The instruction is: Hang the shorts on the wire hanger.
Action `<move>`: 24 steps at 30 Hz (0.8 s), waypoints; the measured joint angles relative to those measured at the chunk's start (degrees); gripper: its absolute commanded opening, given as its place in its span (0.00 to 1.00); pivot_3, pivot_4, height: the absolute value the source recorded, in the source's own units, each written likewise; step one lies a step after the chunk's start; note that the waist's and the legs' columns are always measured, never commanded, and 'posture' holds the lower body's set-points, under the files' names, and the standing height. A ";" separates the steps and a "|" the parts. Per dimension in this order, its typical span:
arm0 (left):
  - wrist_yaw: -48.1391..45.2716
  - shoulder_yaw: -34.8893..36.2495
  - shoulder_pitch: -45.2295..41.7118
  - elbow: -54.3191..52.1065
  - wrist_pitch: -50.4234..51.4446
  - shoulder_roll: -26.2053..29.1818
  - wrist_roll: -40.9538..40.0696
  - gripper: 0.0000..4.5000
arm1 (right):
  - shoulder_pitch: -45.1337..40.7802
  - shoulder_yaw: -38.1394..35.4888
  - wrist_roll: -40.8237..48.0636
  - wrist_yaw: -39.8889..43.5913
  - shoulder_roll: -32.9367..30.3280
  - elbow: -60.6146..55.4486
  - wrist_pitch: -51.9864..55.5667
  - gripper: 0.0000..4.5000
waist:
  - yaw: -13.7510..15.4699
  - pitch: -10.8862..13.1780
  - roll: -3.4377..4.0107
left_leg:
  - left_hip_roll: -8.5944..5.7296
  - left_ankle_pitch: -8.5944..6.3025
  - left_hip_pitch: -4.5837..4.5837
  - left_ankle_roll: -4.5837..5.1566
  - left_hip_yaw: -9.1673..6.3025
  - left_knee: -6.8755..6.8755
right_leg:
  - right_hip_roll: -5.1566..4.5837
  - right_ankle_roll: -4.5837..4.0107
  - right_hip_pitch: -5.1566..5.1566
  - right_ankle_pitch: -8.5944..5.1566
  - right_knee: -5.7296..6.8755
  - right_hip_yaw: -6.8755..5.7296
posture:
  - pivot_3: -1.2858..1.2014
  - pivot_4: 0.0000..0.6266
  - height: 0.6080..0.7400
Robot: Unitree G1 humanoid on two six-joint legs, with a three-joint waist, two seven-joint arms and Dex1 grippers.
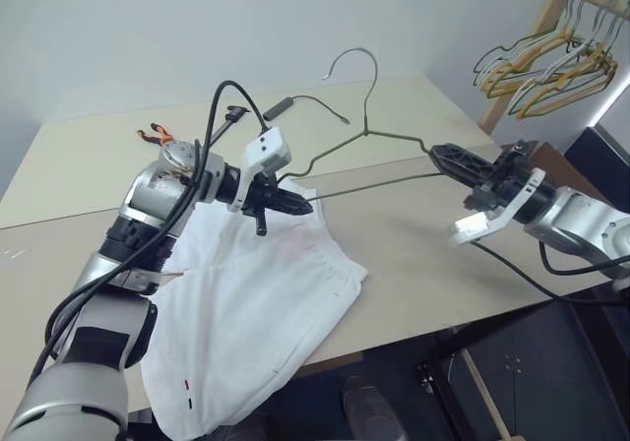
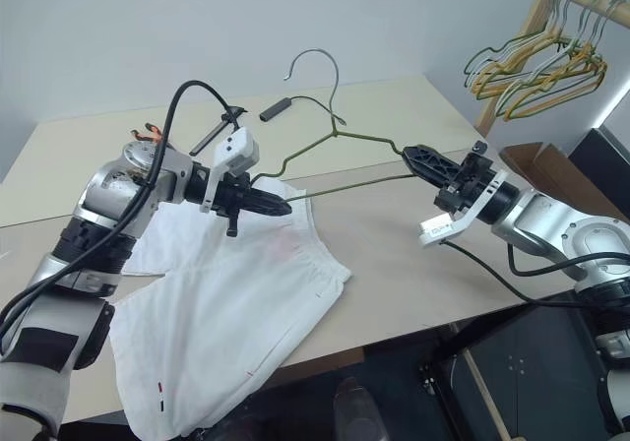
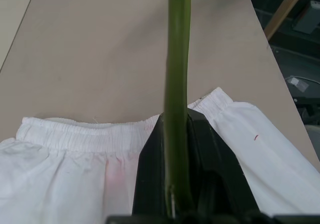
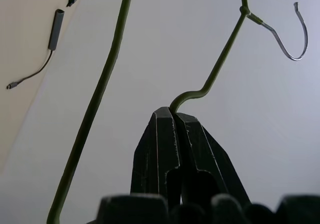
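With both my left end effector (image 1: 295, 203) and right end effector (image 1: 440, 155) clamped on the wire hanger (image 1: 369, 132), I should lower it level toward the shorts (image 1: 261, 293) waistband.

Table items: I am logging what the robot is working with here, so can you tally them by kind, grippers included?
White soft cloth shorts: 1
Thin bare wire hanger, held up at both ends: 1
Black two-finger grippers, left gripper and right gripper, both shut on the hanger: 2
Small black cylinder with a thin cable: 1
Small orange-handled pliers: 1
Long dark tool: 1
Total: 7
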 measured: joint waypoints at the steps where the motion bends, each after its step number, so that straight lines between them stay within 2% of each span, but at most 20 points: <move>1: 0.15 -0.01 0.00 0.23 -0.12 -0.12 0.39 0.00 | 0.00 -0.04 0.29 0.63 0.00 0.02 -0.41 0.12 | 0.00 0.00 0.00 | 0.00 0.00 0.00 0.00 0.01 0.00 | 0.00 0.00 0.00 0.00 0.00 0.00 | 0.42 0.11 1.00; 3: 1.06 0.00 0.00 0.83 -0.70 -0.15 0.97 0.00 | 0.00 -0.10 1.71 1.43 0.00 0.08 -1.56 0.24 | -0.01 0.00 0.00 | 0.00 0.00 0.00 0.00 -0.01 0.00 | -0.01 0.00 0.00 0.00 0.00 0.00 | 0.42 0.10 1.00; 8: 3.41 0.16 0.01 1.67 -1.09 -0.13 2.90 0.00 | 0.15 -0.59 6.01 4.62 -0.09 0.21 -4.66 0.63 | 0.00 0.00 0.00 | -0.01 0.00 0.01 0.00 -0.04 0.00 | -0.02 0.01 0.01 0.01 0.01 0.00 | 0.43 0.10 1.00; 10: 4.93 0.16 0.03 1.64 -1.23 -0.12 4.23 0.00 | 1.34 -0.91 11.30 8.62 -0.43 0.24 -6.17 0.79 | 0.10 -0.01 -0.01 | -0.01 0.00 0.00 0.00 -0.05 0.00 | -0.02 0.01 0.04 0.01 -0.02 -0.02 | 0.43 0.10 1.00; 13: 7.51 -0.19 1.53 1.15 -6.13 0.66 8.32 0.00 | 6.08 -1.29 29.14 21.72 -0.90 -1.60 -4.17 1.00 | 0.15 -0.01 -0.02 | -0.01 0.00 0.01 0.00 -0.05 0.00 | -0.04 0.04 0.13 0.02 -0.08 -0.05 | 0.43 0.10 1.00; 15: 7.94 -0.63 4.09 0.25 -11.57 1.86 10.73 0.00 | 9.40 -1.31 45.78 34.21 -1.46 -6.83 3.71 1.00 | -0.02 -0.02 -0.02 | 0.02 0.00 0.02 0.00 -0.14 0.01 | -0.05 0.05 0.15 0.03 -0.07 -0.01 | 0.43 0.10 1.00; 19: 6.14 -0.68 8.14 -2.26 -20.02 2.77 11.92 0.00 | 9.96 -4.01 74.09 55.11 -2.65 -18.30 29.36 1.00 | 0.33 -0.04 -0.01 | 0.00 0.00 -0.01 0.01 -0.35 0.14 | -0.10 0.16 0.17 0.11 -0.01 -0.02 | 0.44 0.09 1.00; 21: 4.81 -0.57 9.03 -3.70 -22.48 3.32 11.73 0.00 | 8.13 -5.05 81.53 62.40 -3.08 -20.52 38.97 1.00 | 0.74 -0.06 0.02 | -0.03 -0.01 -0.01 0.01 -0.35 0.18 | -0.14 0.17 0.18 0.11 -0.01 -0.03 | 0.44 0.09 1.00; 24: 3.20 -0.35 9.14 -5.38 -23.89 3.82 11.57 0.00 | 4.90 -4.72 84.97 70.40 -3.60 -21.41 49.93 1.00 | 1.65 -0.11 0.10 | -0.04 -0.03 -0.05 0.04 -0.32 0.19 | -0.16 0.19 0.11 0.10 -0.03 -0.02 | 0.44 0.08 1.00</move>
